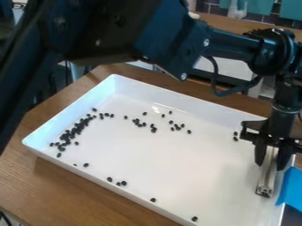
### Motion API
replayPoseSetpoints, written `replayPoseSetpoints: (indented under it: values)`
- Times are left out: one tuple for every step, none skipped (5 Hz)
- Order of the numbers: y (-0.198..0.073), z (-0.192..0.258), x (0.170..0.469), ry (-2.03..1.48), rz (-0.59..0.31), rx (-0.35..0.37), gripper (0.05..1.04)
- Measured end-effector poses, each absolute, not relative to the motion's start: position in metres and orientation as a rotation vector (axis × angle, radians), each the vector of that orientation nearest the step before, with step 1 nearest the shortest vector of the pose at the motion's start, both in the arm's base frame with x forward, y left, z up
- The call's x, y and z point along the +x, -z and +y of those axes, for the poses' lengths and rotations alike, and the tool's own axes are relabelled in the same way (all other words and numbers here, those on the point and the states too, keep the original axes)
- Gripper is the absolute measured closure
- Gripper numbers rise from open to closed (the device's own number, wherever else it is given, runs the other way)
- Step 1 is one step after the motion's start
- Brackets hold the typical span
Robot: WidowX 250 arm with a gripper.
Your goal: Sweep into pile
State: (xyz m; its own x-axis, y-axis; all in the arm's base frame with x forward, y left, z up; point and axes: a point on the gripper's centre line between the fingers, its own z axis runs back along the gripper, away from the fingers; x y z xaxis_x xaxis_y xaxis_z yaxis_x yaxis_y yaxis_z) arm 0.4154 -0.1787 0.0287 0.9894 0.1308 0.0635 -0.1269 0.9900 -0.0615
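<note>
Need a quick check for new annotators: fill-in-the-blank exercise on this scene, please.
1. The tray is coloured ____.
2. It sits on a table that looks made of ____.
3. As pictured, the claw, gripping a bar, is at the tray's ____ side.
4. The densest group of dark pellets lies toward the picture's ____ side.

Missing words: white; wood; right; left

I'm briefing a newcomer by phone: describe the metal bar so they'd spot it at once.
Find the big white tray on the wooden table, then the black gripper over its right end. The metal bar points down from between the gripper's fingers. It is narrow and silvery, unlike the bright blue piece beside it.
</note>
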Motion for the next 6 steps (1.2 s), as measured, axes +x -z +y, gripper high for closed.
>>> replayPoseSetpoints:
  values:
    - [-0.028,-0.157,0.419,-0.148,-0.041,-0.04,0.709]
    - [-0.029,-0.117,0.427,-0.216,0.01,-0.037,0.709]
    - [-0.03,-0.079,0.426,-0.249,0.072,-0.054,0.709]
    - [-0.025,-0.041,0.421,-0.284,0.122,-0.071,0.709]
    - [-0.025,-0.004,0.408,-0.305,0.147,-0.064,0.709]
    - [-0.025,0.024,0.391,-0.308,0.113,-0.029,0.709]
